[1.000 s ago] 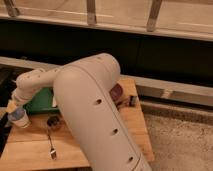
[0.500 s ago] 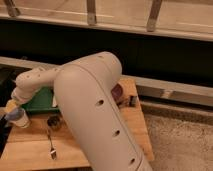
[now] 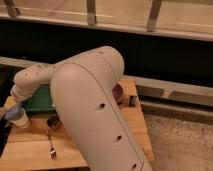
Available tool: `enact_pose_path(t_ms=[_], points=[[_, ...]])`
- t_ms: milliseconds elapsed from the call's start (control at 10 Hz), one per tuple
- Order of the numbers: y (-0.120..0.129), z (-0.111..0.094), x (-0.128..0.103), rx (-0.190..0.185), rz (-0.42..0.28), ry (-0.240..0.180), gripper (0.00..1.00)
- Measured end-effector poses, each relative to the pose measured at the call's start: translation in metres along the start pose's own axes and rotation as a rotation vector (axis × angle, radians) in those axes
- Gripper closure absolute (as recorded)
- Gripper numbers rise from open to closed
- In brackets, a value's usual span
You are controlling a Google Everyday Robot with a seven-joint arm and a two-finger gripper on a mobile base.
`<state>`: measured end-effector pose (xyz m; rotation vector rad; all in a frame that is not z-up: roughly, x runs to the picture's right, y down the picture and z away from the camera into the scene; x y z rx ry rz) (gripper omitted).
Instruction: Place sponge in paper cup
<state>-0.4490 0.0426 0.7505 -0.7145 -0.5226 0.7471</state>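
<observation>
The off-white paper cup (image 3: 21,120) stands on the wooden table (image 3: 35,150) at the far left. The blue sponge (image 3: 12,113) sits at the cup's rim on its left side, partly over the opening. My gripper (image 3: 10,106) is right above the sponge at the end of the cream forearm, mostly hidden at the frame's left edge. Whether it still holds the sponge is not visible. My large cream upper arm (image 3: 95,110) fills the middle of the view and hides much of the table.
A green tray (image 3: 41,98) lies behind the cup. A small dark round object (image 3: 52,122) and a fork (image 3: 51,148) lie in front of it. A dark reddish object (image 3: 118,92) sits near the table's right edge, with speckled floor beyond.
The forearm's end has shifted slightly up, with the blue sponge still at the cup's rim. Nothing else on the table has moved.
</observation>
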Motion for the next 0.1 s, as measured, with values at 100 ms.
enact_pose_path(t_ms=[100], points=[[-0.0006, -0.0002, 0.0002, 0.001, 0.000, 0.000, 0.30]])
